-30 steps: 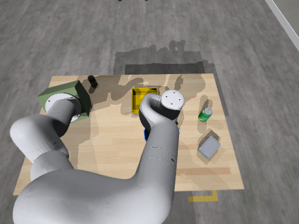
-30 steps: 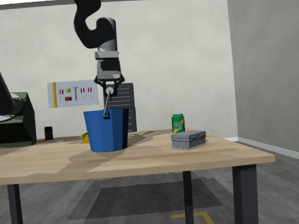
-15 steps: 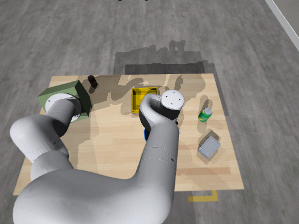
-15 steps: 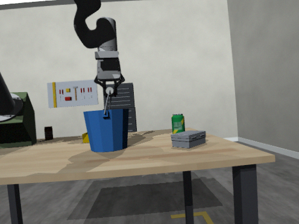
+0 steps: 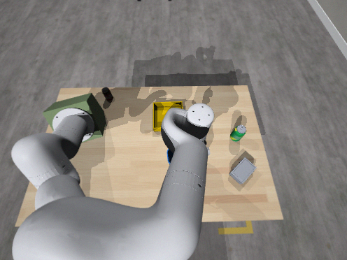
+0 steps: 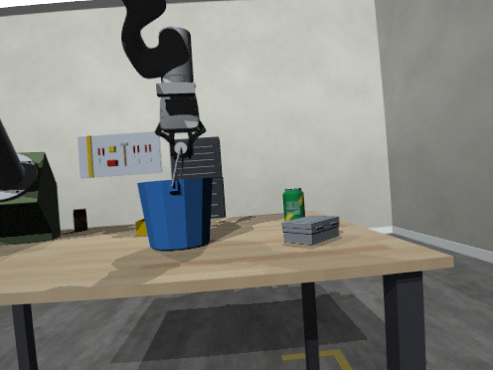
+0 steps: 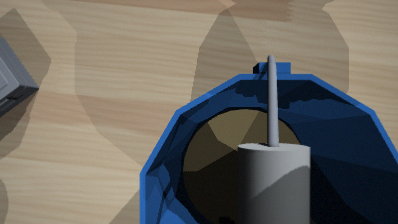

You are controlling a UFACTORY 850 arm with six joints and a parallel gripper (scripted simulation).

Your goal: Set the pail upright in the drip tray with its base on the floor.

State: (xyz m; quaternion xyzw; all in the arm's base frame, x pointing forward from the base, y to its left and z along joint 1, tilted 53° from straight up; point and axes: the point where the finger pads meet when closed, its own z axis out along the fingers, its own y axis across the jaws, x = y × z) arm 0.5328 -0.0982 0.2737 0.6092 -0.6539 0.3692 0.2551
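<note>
The blue pail point(image 6: 174, 213) stands upright on the wooden table, its grey wire handle raised above it. My gripper point(image 6: 180, 147) is shut on the handle's round grip above the pail. In the wrist view I look down into the open pail point(image 7: 280, 155), with the grey grip point(image 7: 273, 182) in the foreground. The yellow drip tray point(image 5: 164, 113) lies on the table beyond the pail; in the exterior view only its corner point(image 6: 141, 228) shows behind the pail's left side. In the top view my arm hides nearly all of the pail.
A green can point(image 6: 293, 203) and a grey case point(image 6: 310, 229) sit to the right of the pail. A small dark cylinder point(image 6: 80, 219) stands at the far left near the green base block point(image 5: 78, 113).
</note>
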